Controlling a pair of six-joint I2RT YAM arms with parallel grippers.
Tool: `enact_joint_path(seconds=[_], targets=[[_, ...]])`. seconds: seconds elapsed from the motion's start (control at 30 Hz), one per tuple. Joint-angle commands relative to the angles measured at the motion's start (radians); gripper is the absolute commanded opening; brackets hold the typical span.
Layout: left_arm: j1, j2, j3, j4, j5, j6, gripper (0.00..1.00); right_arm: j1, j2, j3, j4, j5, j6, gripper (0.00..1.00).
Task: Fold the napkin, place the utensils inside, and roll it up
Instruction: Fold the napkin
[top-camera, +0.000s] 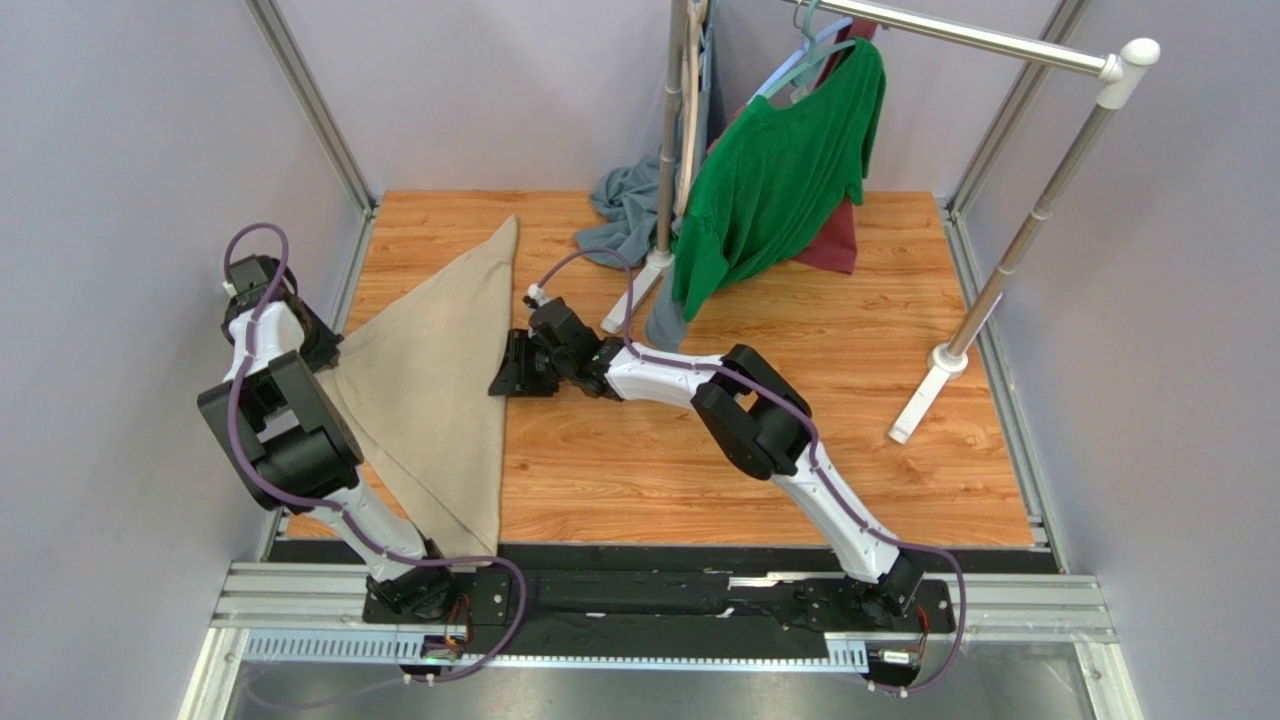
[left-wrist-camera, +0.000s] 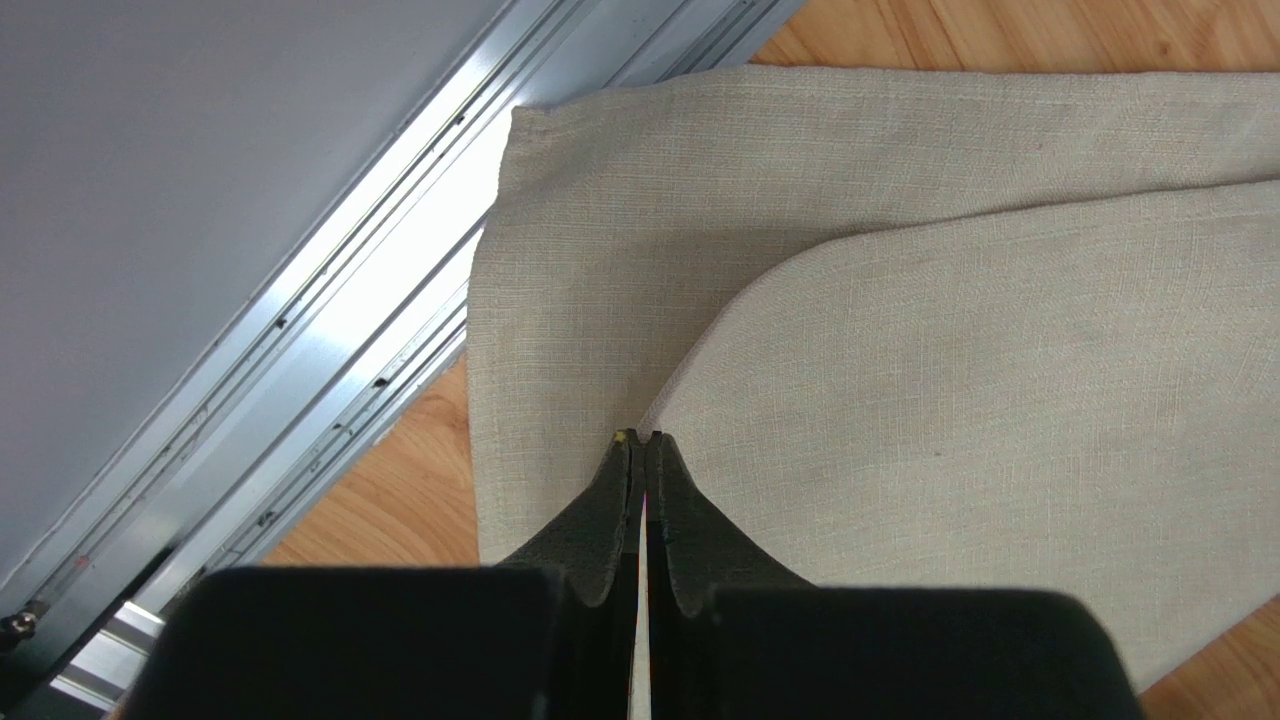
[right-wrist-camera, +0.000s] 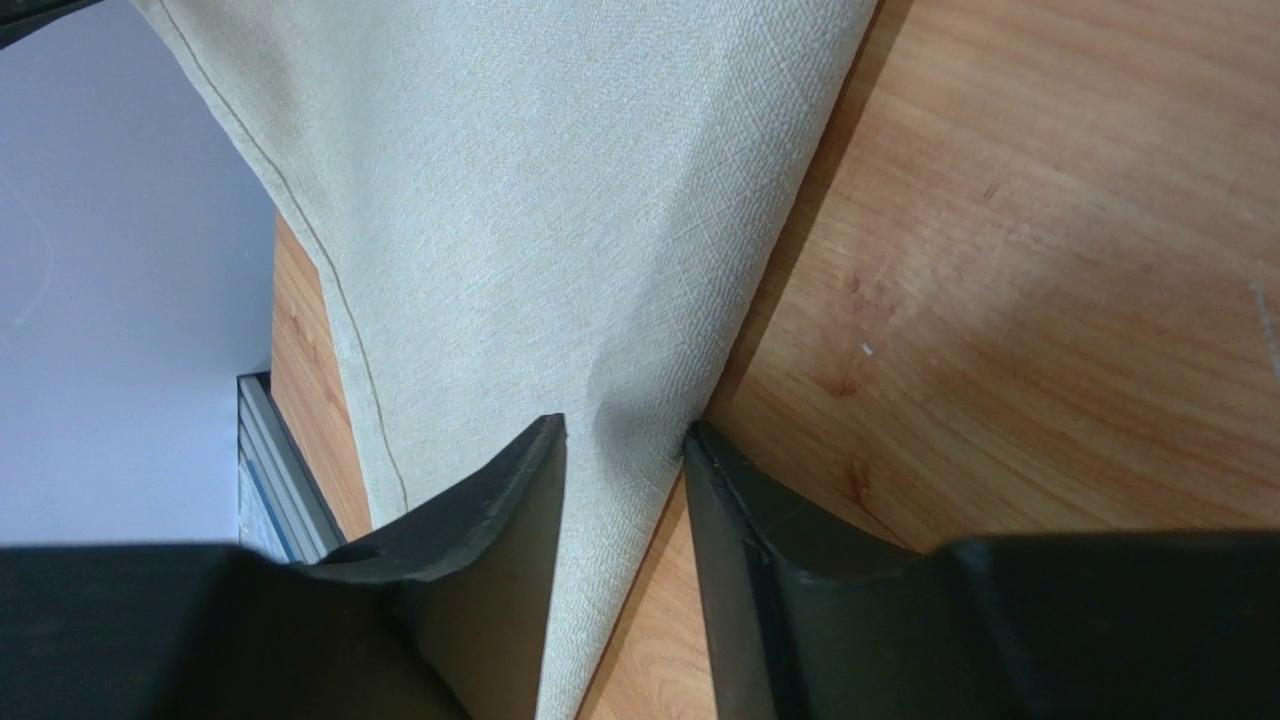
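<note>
**Napkin position.** The napkin (top-camera: 428, 375) lies on the table (top-camera: 842, 435) with its left corner raised, in the left part of the top view. It is folded to a triangle. Its long edge runs approx. top-to-bottom of the frame on the cloth's right side, and the opposite corner points to the frame's left edge. No fork is visible in any view.

**Key relation.** Both grippers sit on one line across the napkin, perpendicular to the long edge.

- R gripper (top-camera: 508, 372) is at approx. mid-length of the long edge. In the right wrist view the gripper (right-wrist-camera: 625, 429) is partly open. The cloth edge (right-wrist-camera: 571, 195) passes between the fingers, with a gap visible only on the right finger's side. It is not clamped.
- L gripper (top-camera: 323, 353) is at the left corner. In the left wrist view the gripper (left-wrist-camera: 643, 440) has its jaws fully together, tips touching the napkin (left-wrist-camera: 902, 375) where the upper layer's edge ends. Cloth is pinched between the tips.

**Assessment.** The 1st fold looks done; utensil placement and roll are not. The R arm is nearer the long edge, so any lift or 2nd fold from that side is its job. The pull direction would be toward frame left, across the short axis. The L tip at the far corner is likely an anchor.

**Surroundings.** A grey-blue cloth (top-camera: 624, 203) and a green shirt (top-camera: 774, 173) are at upper centre, well apart from the napkin.
</note>
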Motion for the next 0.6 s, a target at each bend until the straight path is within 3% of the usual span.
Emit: enact_joint_path(seconds=[0.0, 0.23, 0.4, 0.57], targets=[[0.011, -0.013, 0.043, 0.007, 0.027, 0.001, 0.0, 0.01, 0.068, 0.049, -0.112, 0.081, 0.008, 0.34], [0.009, -0.015, 0.041, 0.003, 0.045, -0.003, 0.0, 0.005, 0.071, 0.086, -0.147, 0.125, 0.001, 0.0], [-0.032, -0.042, 0.029, 0.0, 0.036, -0.006, 0.0, -0.025, 0.031, 0.057, -0.164, 0.148, -0.028, 0.0], [-0.148, -0.055, 0.008, 0.003, 0.088, -0.058, 0.0, -0.082, -0.038, -0.027, -0.167, 0.164, -0.096, 0.0]])
